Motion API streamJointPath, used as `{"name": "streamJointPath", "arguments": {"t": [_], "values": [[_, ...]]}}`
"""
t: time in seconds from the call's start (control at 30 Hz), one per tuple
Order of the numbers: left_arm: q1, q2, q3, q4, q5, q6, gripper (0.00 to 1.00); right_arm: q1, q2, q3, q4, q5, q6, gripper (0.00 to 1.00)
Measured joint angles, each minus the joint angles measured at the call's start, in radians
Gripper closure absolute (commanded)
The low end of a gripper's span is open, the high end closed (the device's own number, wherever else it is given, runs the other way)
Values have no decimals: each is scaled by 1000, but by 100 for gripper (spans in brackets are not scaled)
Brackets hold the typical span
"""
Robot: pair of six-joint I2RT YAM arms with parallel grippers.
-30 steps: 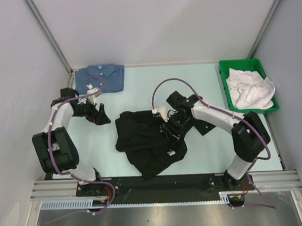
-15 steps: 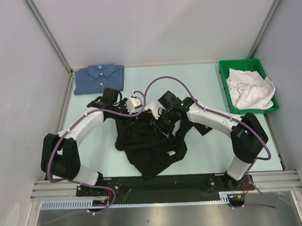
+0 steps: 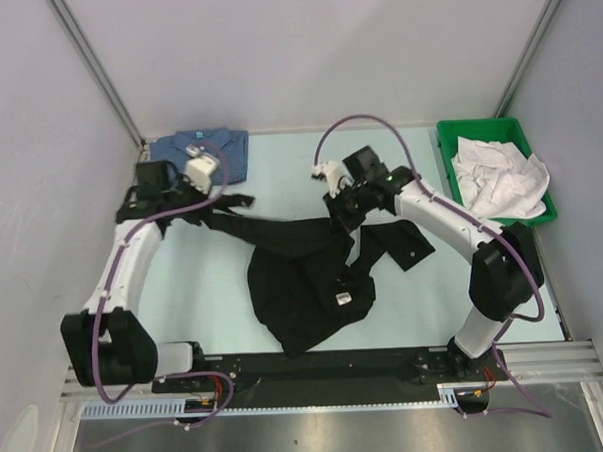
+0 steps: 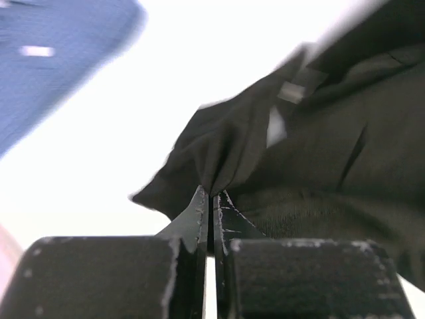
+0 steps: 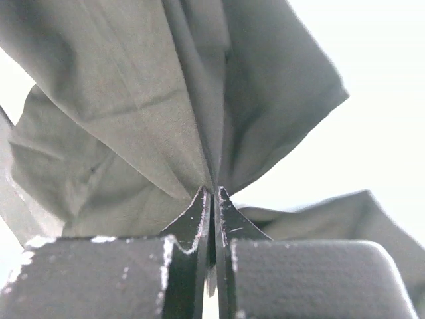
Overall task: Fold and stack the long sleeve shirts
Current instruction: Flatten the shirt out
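We see the black shirt spread crumpled over the middle of the pale table, reaching toward 6 o'clock. One sleeve lies out at its 3 o'clock side, and a small white label shows near its lower edge. The left gripper sits at the shirt's 10 o'clock corner. In its wrist view the fingers are pressed together with a pinch of black cloth gathered at their tips. The right gripper is at the shirt's 12 o'clock edge, and its fingers are likewise clamped on a pleat of the same fabric, which fans upward from the tips. A band of black cloth runs between the two grips. The blue shirt lies folded at the table's 11 o'clock corner, partly hidden by the left wrist, apart from the black one. At 2 o'clock a green bin holds crumpled white cloths.
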Motion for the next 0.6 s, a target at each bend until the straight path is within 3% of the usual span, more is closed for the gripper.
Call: {"name": "streamJointPath", "arguments": {"t": [0.13,0.27,0.3,0.33,0.4,0.47,0.6], "values": [[177,-108,33,0,114,-40,90,-102,-21,111,-8,-48,0,100],[255,-219,-51,-27,229,-43,100,-179,-108,115,11,-126,2,99],[260,-226,-77,-45,254,-39,100,-186,-128,102,14,-135,2,90],[265,-227,-106,-69,282,-35,100,-190,-150,82,14,-143,0,64],[270,-196,-149,-111,330,-39,100,-190,-166,45,6,-150,-2,37],[261,-167,-157,-142,350,-50,100,-190,-156,25,-3,-138,-12,21],[169,-158,-98,-146,351,-119,100,-201,-136,-8,-1,-109,-47,14]]}}
